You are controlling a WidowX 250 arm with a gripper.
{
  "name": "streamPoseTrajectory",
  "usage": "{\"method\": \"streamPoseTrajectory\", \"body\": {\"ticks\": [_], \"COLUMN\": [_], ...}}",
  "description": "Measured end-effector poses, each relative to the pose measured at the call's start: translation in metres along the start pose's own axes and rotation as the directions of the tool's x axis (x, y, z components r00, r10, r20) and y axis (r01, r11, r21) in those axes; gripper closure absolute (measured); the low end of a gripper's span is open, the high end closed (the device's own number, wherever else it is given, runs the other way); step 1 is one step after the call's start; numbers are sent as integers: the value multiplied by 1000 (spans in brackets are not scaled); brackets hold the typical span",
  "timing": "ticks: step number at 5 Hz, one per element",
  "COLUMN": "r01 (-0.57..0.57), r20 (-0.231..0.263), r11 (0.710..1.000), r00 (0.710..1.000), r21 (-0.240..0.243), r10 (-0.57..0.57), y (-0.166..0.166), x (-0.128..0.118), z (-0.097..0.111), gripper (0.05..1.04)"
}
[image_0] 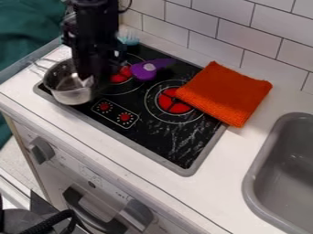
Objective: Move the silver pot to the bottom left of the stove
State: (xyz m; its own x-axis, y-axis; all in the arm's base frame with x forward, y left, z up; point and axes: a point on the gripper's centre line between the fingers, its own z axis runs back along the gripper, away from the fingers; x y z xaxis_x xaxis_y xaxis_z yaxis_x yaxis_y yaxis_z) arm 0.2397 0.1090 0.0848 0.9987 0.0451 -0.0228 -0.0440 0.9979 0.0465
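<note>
The silver pot (71, 96) sits at the left end of the black stove (178, 160). The gripper (87, 78) hangs at the pot's right side; whether it is open or closed cannot be told.

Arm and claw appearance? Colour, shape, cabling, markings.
Arm: black throughout, chunky, boxy segments. Claw: also black, narrower than the housing above it; finer shape unclear. Thin dark cable curves out beside the arm near the top edge. No markings I can make out.
</note>
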Motion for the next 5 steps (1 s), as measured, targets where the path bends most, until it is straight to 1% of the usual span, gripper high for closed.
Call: {"method": "streamPoseTrajectory", "body": {"ticks": [1, 2, 3, 4, 5], "r01": [-45, -73, -53, -38, -36], "r20": [-2, 72, 108, 118, 130], "r11": [998, 995, 995, 996, 996], "r00": [999, 994, 992, 992, 990], "r21": [-34, -61, -84, -84, -76], "r10": [45, 78, 62, 48, 46], "y": [-8, -27, -47, -58, -61], "x": [0, 15, 27, 32, 35], "z": [4, 31, 43, 46, 49], "gripper": [287, 72, 75, 78, 79]}}
